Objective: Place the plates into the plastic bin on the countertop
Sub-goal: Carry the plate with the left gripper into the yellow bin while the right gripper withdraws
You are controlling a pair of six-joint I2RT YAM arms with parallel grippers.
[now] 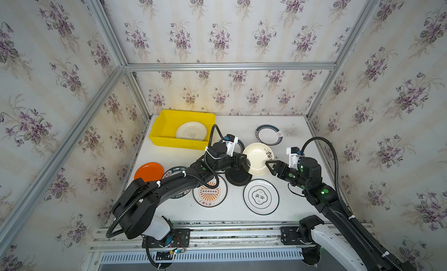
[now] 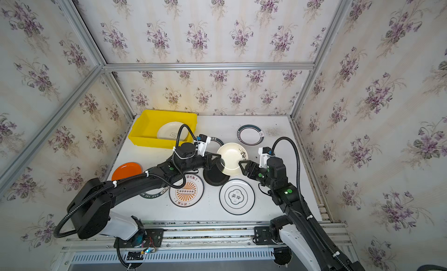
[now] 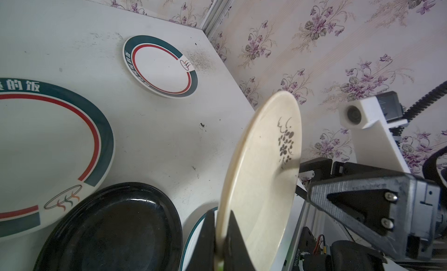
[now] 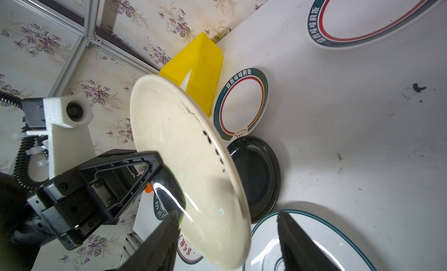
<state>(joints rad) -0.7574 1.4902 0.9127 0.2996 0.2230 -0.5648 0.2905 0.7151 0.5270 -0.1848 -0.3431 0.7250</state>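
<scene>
Handover at centre stage: your left hand (image 3: 220, 229) is pinched tight on one rim of the round cream plate with the dark flower sprig (image 1: 257, 158). It holds the plate tipped up on edge, clear of the white surface (image 1: 232, 129) and just above the glossy black round plate (image 1: 238, 176). Your right hand (image 1: 269, 167) sits at the opposite rim with its jaws spread wide, gripping nothing.

My read: the plate is tipped up so two fingers can close on its thin rim. It goes to the left side because the bright yellow rectangular plastic bin (image 1: 174, 142) sits in the far left corner, within that arm's reach.

Inside the bin lies one cream plate (image 1: 191, 131), toward the end nearer the middle of the surface, with room beside it. The rest of the plates, the orange round one (image 1: 148, 171) among them, lie flat on the surface outside the bin. Mind the swing across: a one-sided pinch may let the plate droop.
</scene>
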